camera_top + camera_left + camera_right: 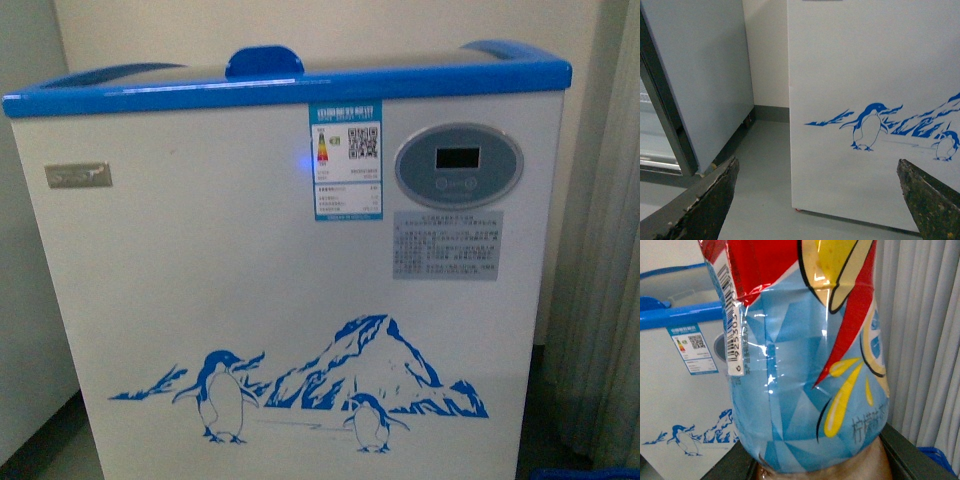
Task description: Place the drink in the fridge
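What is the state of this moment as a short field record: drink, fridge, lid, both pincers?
drink: held by the right pincer, outside the fridge
fridge: directly ahead, front facing the robot
lid: looks shut, blue handle at mid-rim
left pincer: open, empty, low before the fridge front, grey cabinet beside it
right pincer: shut on the drink
front view: no arm visible
progress: drink not yet in fridge

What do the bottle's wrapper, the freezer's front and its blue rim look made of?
The drink's wrapper: thin glossy plastic film, with sharp highlights and wrinkles by the barcode. The fridge's front: probably white painted sheet metal, flat with faint sheen; coated plastic is possible. Its blue rim: likely moulded glossy plastic, rounded edges with bright streaks.
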{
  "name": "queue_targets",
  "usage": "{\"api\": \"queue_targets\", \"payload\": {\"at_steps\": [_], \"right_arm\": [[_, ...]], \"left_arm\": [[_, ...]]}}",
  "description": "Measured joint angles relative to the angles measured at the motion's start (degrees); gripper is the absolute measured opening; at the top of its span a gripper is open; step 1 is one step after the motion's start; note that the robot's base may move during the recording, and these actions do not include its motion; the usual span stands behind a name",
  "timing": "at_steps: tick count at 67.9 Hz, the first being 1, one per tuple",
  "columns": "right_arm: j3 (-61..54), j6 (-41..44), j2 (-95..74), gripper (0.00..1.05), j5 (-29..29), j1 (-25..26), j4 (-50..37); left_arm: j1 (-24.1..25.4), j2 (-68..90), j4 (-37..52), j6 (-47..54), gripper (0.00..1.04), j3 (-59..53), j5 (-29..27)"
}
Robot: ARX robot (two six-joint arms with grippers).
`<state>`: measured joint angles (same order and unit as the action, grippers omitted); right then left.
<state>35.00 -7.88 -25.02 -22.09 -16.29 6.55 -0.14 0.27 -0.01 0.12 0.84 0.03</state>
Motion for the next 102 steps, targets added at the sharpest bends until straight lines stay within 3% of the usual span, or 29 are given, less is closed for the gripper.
{"api": "queue_targets", "payload": {"at_steps": [43,50,57,66,74,78,91,102], "right_arm": [[0.1,0.0,0.0,0.41,0.0,0.0,0.0],[0.1,0.0,0.0,0.41,0.0,0.0,0.0],[0.1,0.0,0.0,0.41,0.0,0.0,0.0],[0.1,0.0,0.0,0.41,0.0,0.0,0.0],[0.1,0.0,0.0,0.41,0.0,0.0,0.0],[0.1,0.0,0.0,0.41,0.0,0.0,0.0],[0.1,0.0,0.0,0.41,0.0,0.0,0.0],[0.1,0.0,0.0,0.41,0.0,0.0,0.0]], "left_arm": [[0.0,0.0,0.0,0.0,0.97,0.0,0.0],[0.9,5.5,-6.3,-8.8,0.97,2.7,-1.2],[5.2,17.9,1.3,-16.4,0.97,3.6,2.1],[7.7,36.2,17.7,-15.3,0.97,9.7,6.3],[6.1,58.5,33.3,-4.9,0.97,24.2,10.8],[3.9,68.7,35.2,4.3,0.97,33.5,14.2],[-2.2,86.2,26.2,29.7,0.97,54.5,23.5],[-6.4,95.6,15.7,50.5,0.97,68.9,27.7]]}}
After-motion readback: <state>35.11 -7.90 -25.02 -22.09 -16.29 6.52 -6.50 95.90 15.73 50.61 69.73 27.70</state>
